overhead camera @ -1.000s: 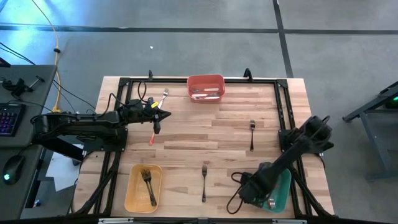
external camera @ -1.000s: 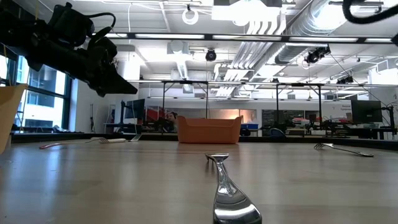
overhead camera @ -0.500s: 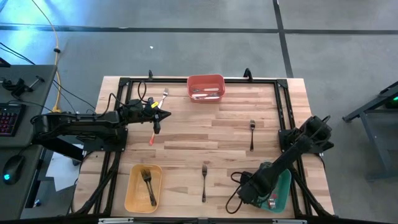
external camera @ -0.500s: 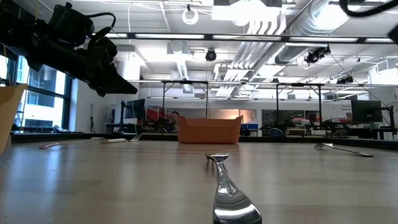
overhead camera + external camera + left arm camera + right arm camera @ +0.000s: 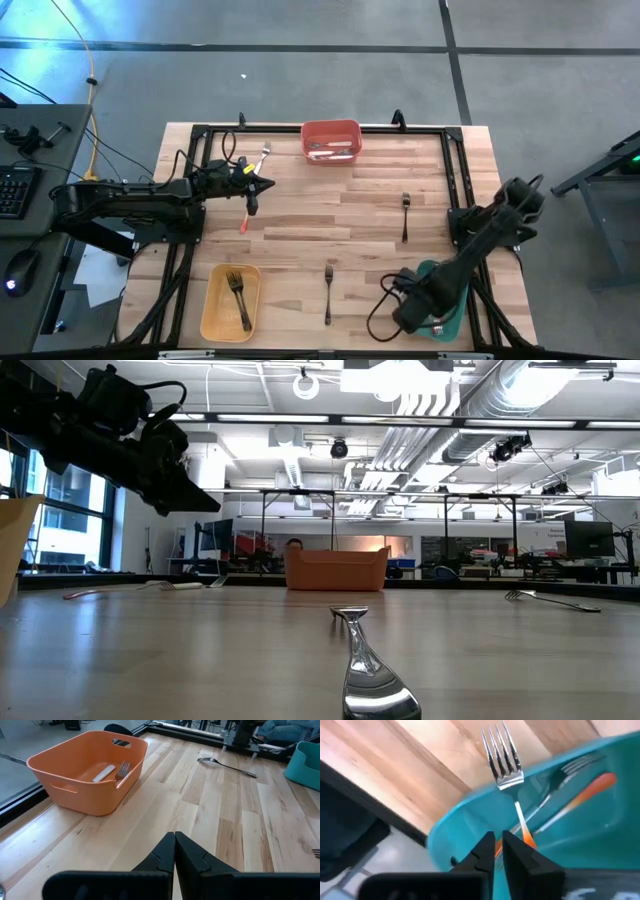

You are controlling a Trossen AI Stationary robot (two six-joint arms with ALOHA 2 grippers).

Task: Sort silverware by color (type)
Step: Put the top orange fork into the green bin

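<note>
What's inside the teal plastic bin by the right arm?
The right gripper holds a red-handled fork over the teal plastic bin. Another red-handled fork lies inside. The gripper covers the rest.

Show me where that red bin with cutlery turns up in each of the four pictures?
High view: red bin at the table's far edge, centre.
Low view: the bin sits mid-picture, far across the table.
Left wrist view: the bin lies ahead of the left hand, whose fingers are shut.
Right wrist view: not in it.
Shared landmark: the silver fork.
</note>
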